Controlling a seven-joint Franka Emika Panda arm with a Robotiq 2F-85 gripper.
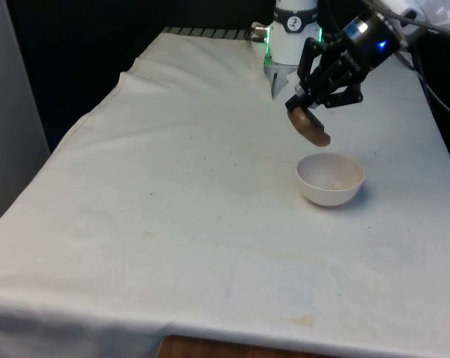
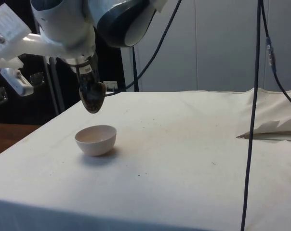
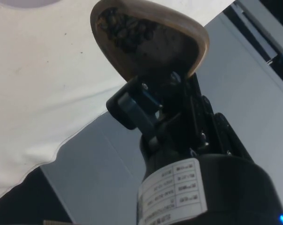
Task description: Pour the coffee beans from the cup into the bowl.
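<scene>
Gripper [image 1: 308, 112] up in the air over the bench [image 1: 173, 224], fingers [image 3: 132, 110] clamped on the rim of a brown cup [image 1: 309, 127], holding it tipped hard over. In the wrist view the coffee beans [image 3: 125, 30] are still inside, bunched toward the low lip; none visible falling. White bowl [image 1: 330, 179] sits on the cloth on the front view's right, looks empty or nearly so; a few dark specks inside, can't tell if beans. Key relation: bowl is below the cup and a bit toward the camera in the front view; cup's low edge hangs over or just short of the bowl's far rim, clear gap between, not touching. Side view agrees: cup [image 2: 92, 98] hangs above the bowl [image 2: 96, 139], roughly over it, slightly off to one edge. Cup's mouth-to-base axis slants steeply, mouth facing sideways and somewhat up, low lip down toward the bowl side. Judgement: pour is at the tipping stage, beans not out yet; more tilt likely needed. Risk: with the lip near the rim rather than centre, beans could bounce out onto the cloth.
</scene>
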